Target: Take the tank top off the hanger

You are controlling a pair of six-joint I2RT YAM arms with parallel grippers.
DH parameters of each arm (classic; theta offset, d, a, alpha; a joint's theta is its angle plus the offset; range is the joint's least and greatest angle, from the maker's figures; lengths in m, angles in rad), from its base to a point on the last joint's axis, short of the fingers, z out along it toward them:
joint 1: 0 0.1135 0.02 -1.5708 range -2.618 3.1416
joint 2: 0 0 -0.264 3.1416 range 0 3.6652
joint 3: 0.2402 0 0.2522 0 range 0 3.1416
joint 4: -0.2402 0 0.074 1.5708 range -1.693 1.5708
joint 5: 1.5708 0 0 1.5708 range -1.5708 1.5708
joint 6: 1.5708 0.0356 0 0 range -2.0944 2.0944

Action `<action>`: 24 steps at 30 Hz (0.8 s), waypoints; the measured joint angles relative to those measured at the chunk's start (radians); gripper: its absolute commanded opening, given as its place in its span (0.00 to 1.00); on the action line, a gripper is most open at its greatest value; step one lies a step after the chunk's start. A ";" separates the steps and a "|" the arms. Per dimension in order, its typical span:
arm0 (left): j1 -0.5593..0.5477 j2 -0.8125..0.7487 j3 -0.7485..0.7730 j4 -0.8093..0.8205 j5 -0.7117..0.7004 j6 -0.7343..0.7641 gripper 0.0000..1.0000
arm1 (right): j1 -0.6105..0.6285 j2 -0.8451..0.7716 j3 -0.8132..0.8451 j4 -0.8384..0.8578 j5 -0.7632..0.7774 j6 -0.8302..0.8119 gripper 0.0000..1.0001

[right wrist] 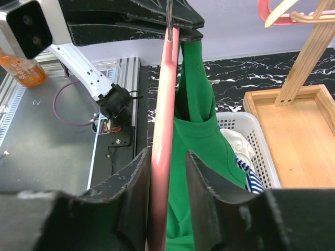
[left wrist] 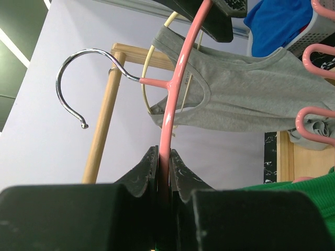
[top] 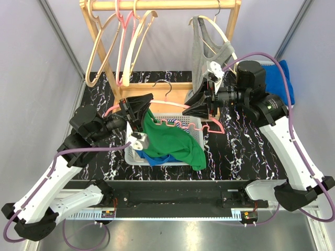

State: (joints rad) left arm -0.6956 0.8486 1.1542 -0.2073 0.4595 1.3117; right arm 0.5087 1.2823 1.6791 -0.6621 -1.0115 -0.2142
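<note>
A pink hanger lies level over the white basket, held between both arms. My left gripper is shut on one of its arms, the fingers pressed flat against the pink bar. A green tank top hangs from that end and drapes into the basket. My right gripper straddles the other arm of the hanger: one finger touches it, the other stands off with a gap, so it is open. The green cloth hangs just behind.
A wooden rack at the back carries empty hangers and a grey tank top on a cream hanger. Its wooden base tray sits behind the basket. A blue cloth lies far right. Striped and white clothes fill the basket.
</note>
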 measured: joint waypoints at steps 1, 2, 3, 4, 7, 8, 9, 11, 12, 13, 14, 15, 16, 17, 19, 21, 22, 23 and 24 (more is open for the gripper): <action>0.000 0.002 0.005 0.000 0.000 -0.002 0.00 | 0.000 0.000 0.000 0.001 0.001 0.000 0.29; 0.000 0.004 0.008 0.000 -0.001 -0.003 0.00 | 0.000 0.000 -0.001 0.003 0.002 0.002 0.26; -0.001 0.005 0.010 0.001 -0.004 -0.003 0.00 | 0.000 0.000 -0.002 0.008 0.006 0.005 0.21; 0.000 0.005 0.010 0.001 -0.006 -0.004 0.00 | 0.000 -0.002 -0.005 0.013 0.009 0.009 0.16; -0.001 0.005 0.010 0.000 -0.016 -0.005 0.05 | 0.002 -0.013 -0.022 0.036 0.037 0.027 0.00; -0.002 0.005 0.010 0.001 -0.016 -0.007 0.43 | 0.002 -0.018 -0.031 0.047 0.041 0.031 0.00; -0.002 0.005 0.010 0.001 -0.021 -0.011 0.56 | 0.002 -0.032 -0.048 0.064 0.053 0.041 0.00; -0.004 0.004 0.009 0.013 -0.025 -0.030 0.62 | 0.006 -0.063 -0.090 0.094 0.075 0.048 0.00; -0.004 0.000 0.009 0.026 -0.028 -0.039 0.76 | 0.006 -0.082 -0.114 0.102 0.090 0.051 0.00; -0.005 -0.005 0.009 0.038 -0.031 -0.051 0.93 | 0.006 -0.101 -0.133 0.107 0.105 0.053 0.00; -0.005 -0.012 0.009 0.048 -0.035 -0.064 0.98 | 0.005 -0.116 -0.149 0.112 0.117 0.055 0.00; -0.005 -0.019 0.009 0.058 -0.041 -0.080 0.99 | 0.005 -0.129 -0.159 0.116 0.131 0.055 0.00; -0.006 -0.024 0.011 0.067 -0.048 -0.097 0.99 | 0.005 -0.140 -0.166 0.119 0.141 0.056 0.00; -0.006 -0.029 0.019 0.075 -0.056 -0.122 0.99 | 0.006 -0.151 -0.171 0.119 0.158 0.057 0.00; -0.007 -0.030 0.035 0.080 -0.072 -0.167 0.99 | 0.005 -0.159 -0.173 0.123 0.170 0.058 0.00; -0.007 -0.033 0.051 0.072 -0.092 -0.244 0.98 | 0.006 -0.166 -0.174 0.126 0.186 0.057 0.00; -0.007 -0.039 0.056 0.069 -0.103 -0.283 0.95 | 0.006 -0.169 -0.174 0.122 0.194 0.056 0.00; -0.007 -0.049 0.056 0.066 -0.113 -0.319 0.93 | 0.006 -0.171 -0.174 0.118 0.208 0.055 0.00; -0.007 -0.066 0.055 0.057 -0.126 -0.367 0.90 | 0.005 -0.173 -0.174 0.113 0.216 0.053 0.00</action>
State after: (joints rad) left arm -0.7025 0.7822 1.2091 -0.1501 0.3332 0.9443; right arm 0.5140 1.1095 1.5051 -0.5491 -0.7959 -0.1608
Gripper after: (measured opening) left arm 0.964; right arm 0.121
